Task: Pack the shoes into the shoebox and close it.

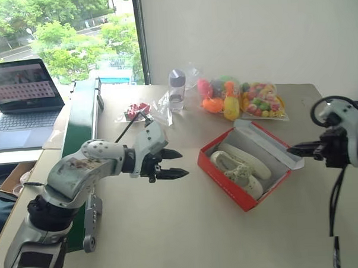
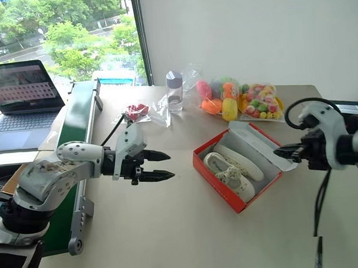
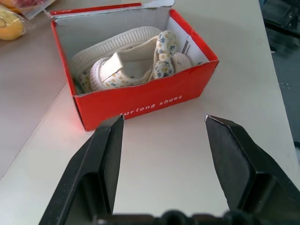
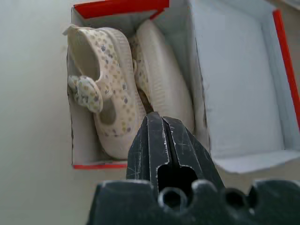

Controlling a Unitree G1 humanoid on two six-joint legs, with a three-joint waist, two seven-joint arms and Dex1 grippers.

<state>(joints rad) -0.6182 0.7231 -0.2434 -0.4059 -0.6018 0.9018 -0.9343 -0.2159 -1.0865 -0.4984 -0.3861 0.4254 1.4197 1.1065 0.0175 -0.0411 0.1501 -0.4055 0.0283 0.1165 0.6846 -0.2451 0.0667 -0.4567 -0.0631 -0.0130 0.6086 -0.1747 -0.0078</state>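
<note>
The red cardboard shoebox [image 1: 246,181] sits open on the pale bench [image 1: 171,229], a little to the right of centre, its white-lined lid [image 1: 268,143] folded back flat toward two o'clock. Both shoes [image 4: 117,89] lie inside it side by side: one upright, showing a soft cream upper with small floral dots and a bow on its strap, the other turned so its ribbed, rubbery pale sole faces out. White lettering runs along the box's long red wall. The left tool [image 1: 173,164] hovers at nine o'clock of the box, well apart from it, black fingers spread and empty, pointing at it. The right tool [image 1: 300,149] hangs at three o'clock, just by the lid's edge, fingers pressed together on nothing. Toward twelve o'clock lie clear bags of colourful plastic toys [image 1: 243,98] and a clear bottle [image 1: 176,89].
</note>
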